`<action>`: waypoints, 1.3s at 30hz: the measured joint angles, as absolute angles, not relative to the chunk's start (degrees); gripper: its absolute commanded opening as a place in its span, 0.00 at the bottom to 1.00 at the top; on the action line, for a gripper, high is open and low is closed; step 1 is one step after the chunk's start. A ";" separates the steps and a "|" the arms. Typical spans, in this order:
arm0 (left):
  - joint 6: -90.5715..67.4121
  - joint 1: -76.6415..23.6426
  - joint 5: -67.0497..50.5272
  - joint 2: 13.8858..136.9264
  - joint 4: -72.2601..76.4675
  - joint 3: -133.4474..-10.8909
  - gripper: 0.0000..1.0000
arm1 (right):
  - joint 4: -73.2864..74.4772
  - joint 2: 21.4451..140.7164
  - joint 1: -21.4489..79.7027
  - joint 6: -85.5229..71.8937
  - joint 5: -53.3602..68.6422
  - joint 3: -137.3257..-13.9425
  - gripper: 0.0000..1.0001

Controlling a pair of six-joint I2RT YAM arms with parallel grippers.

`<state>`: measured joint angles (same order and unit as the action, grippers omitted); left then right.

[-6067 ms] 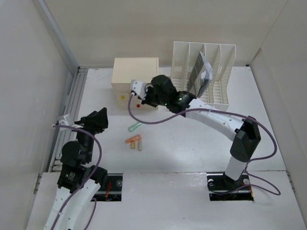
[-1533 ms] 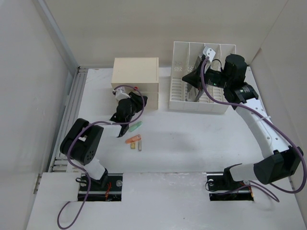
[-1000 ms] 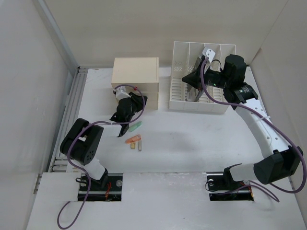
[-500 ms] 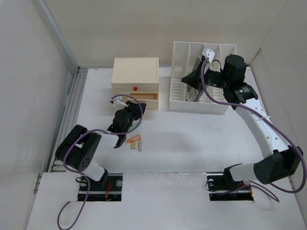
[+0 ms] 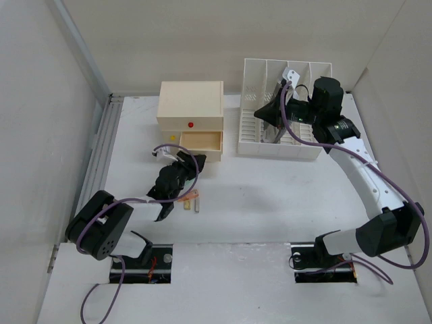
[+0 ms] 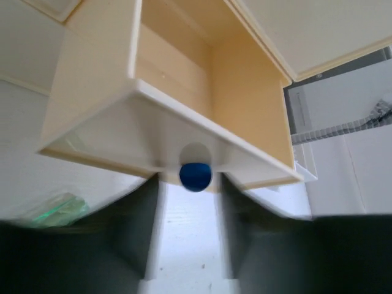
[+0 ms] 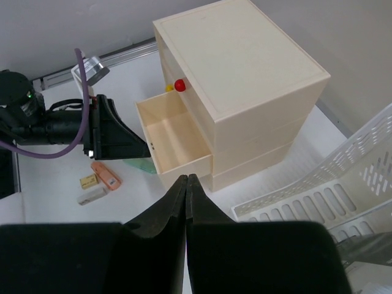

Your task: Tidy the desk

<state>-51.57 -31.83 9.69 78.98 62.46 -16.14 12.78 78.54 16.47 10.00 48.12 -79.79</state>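
Left wrist: gripper (image 6: pixel 190 185) open at blue knob (image 6: pixel 195 176), hidden from top external.

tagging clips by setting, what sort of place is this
Probably a robot lab cell staged as a desk: a white tabletop walled by panels, left arm and right arm bolted at its near edge, a cream drawer box and slotted file rack.

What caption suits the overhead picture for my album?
Left arm, jaws open, faces the open drawer of a cream three-drawer box; right arm hovers above a white slotted rack.
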 measured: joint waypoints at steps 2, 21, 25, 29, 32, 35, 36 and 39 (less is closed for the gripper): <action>-51.48 -31.88 9.87 78.87 61.65 -15.84 0.63 | 12.75 78.54 16.47 9.98 48.27 -79.77 0.07; -43.64 -38.20 10.68 45.23 39.44 -14.39 0.68 | 14.02 79.26 16.49 16.62 52.88 -79.29 0.56; -39.35 -39.05 11.16 35.62 27.40 -17.58 0.43 | 19.57 80.75 18.63 28.03 52.69 -79.94 0.56; -36.29 -41.01 11.25 28.80 17.30 -24.58 0.43 | 26.55 83.59 27.22 40.40 47.53 -80.99 0.54; -32.64 -41.19 12.43 25.19 9.89 -33.56 0.49 | 30.61 86.19 36.67 48.90 40.97 -81.69 0.48; -27.75 -41.19 15.25 22.31 3.27 -42.96 0.54 | 33.26 89.34 44.21 53.76 36.36 -82.76 0.41; -25.80 -41.19 16.78 21.02 1.63 -45.52 0.54 | 34.00 90.65 46.02 54.85 35.38 -83.42 0.41; -20.97 -41.19 22.09 16.32 -1.28 -48.84 0.55 | 35.75 95.20 49.74 58.02 32.34 -85.76 0.39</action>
